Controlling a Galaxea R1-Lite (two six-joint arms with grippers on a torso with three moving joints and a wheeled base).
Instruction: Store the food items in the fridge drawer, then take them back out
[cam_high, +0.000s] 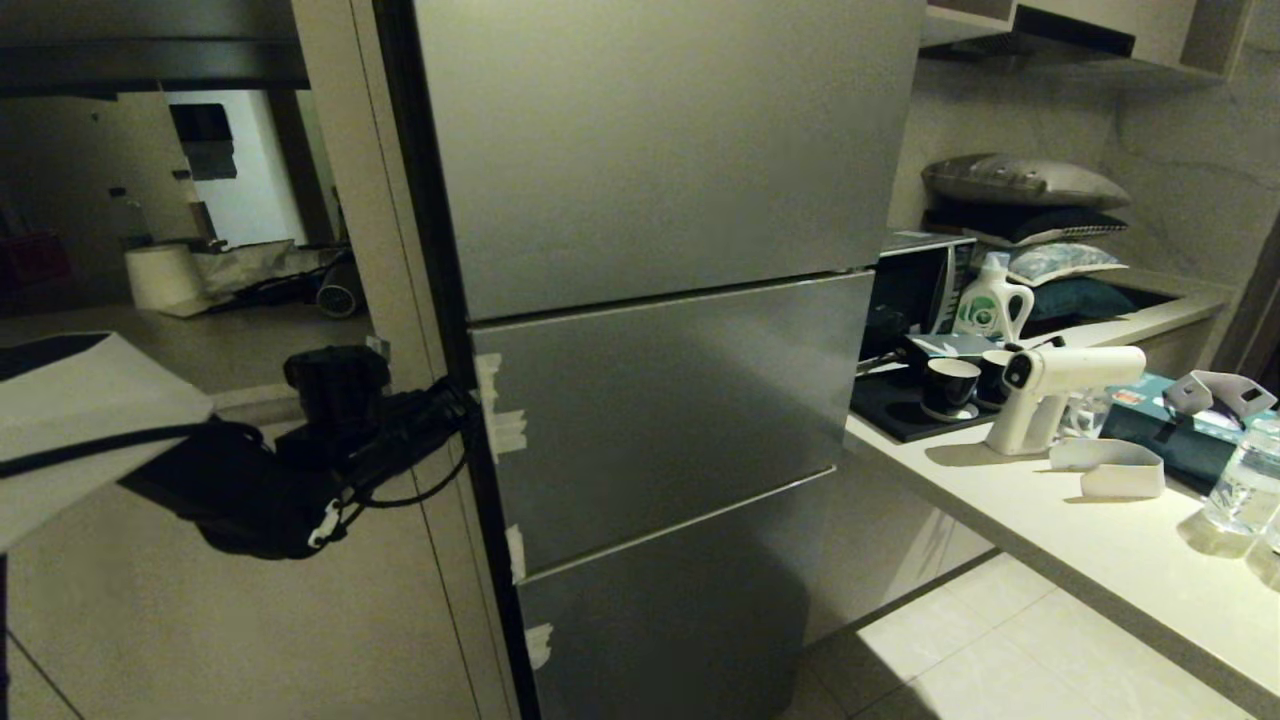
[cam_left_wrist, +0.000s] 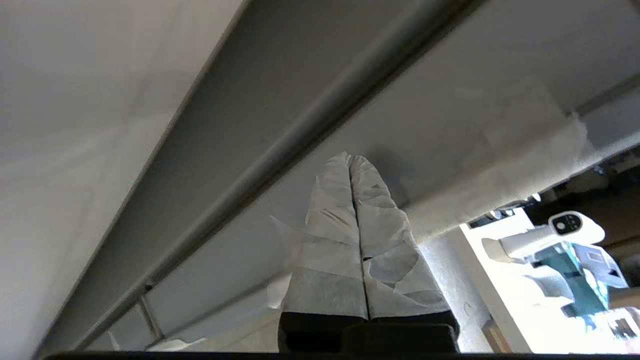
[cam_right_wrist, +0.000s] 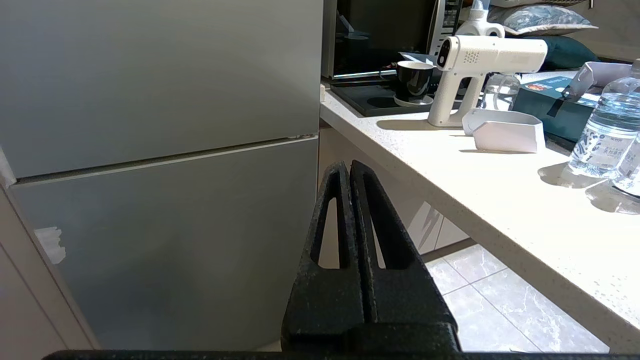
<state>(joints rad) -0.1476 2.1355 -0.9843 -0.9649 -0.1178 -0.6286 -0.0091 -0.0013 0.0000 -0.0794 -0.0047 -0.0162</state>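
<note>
Ahead of us stands the closed grey fridge (cam_high: 650, 350), its doors hiding any drawer or food; our left hand (cam_high: 455, 400) reaches its taped left edge. Left wrist view: taped fingers (cam_left_wrist: 330, 235) pressed together against the door. Right wrist view: right hand (cam_right_wrist: 348, 172) closed, empty, beside the counter (cam_right_wrist: 450, 165) with a white spray gun (cam_right_wrist: 480, 65) and bottles (cam_right_wrist: 605, 125).

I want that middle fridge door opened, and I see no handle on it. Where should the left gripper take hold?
Likely at the middle door's left edge, by the white tape, coming from the left, where the left gripper sits shut. The flat front offers nothing to pinch; only the edge and seams do.
</note>
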